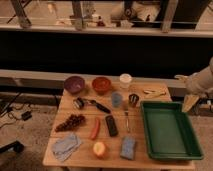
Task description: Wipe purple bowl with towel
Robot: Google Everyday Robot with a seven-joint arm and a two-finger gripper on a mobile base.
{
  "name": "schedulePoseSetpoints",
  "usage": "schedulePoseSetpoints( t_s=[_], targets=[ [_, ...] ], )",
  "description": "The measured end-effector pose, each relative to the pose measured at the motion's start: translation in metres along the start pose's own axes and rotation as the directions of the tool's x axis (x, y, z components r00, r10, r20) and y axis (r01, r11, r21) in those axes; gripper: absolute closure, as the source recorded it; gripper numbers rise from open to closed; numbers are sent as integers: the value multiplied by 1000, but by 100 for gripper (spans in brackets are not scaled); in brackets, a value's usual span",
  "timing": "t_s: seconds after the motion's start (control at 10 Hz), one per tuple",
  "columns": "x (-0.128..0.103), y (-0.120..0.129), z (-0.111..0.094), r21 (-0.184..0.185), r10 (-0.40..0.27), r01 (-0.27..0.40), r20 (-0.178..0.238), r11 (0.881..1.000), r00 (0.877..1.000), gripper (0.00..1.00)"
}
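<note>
The purple bowl [74, 84] stands upright at the table's back left, beside an orange-red bowl [101, 84]. A wrinkled light blue-grey towel [66, 145] lies flat at the front left corner, next to a peach [99, 149]. My gripper [186, 91] hangs at the right edge of the view, just past the table's back right corner and above the far end of the green tray [150, 131]. Its pale fingers stand apart with nothing between them. It is far from both the bowl and the towel.
On the wooden table [85, 159] lie grapes [72, 121], a red-orange stick [94, 128], a black bar [111, 125], a fork [126, 120], a blue sponge [128, 147] and a black-handled tool [92, 104]. Behind them stand a blue cup [116, 99], a dark cup [133, 99] and a white cup [125, 80].
</note>
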Motion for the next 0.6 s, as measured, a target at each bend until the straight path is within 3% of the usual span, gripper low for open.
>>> schedulePoseSetpoints(
  t_s=[0.6],
  targets=[
    [0, 1, 2, -2, 1, -1, 1, 1000, 1000, 0]
  ],
)
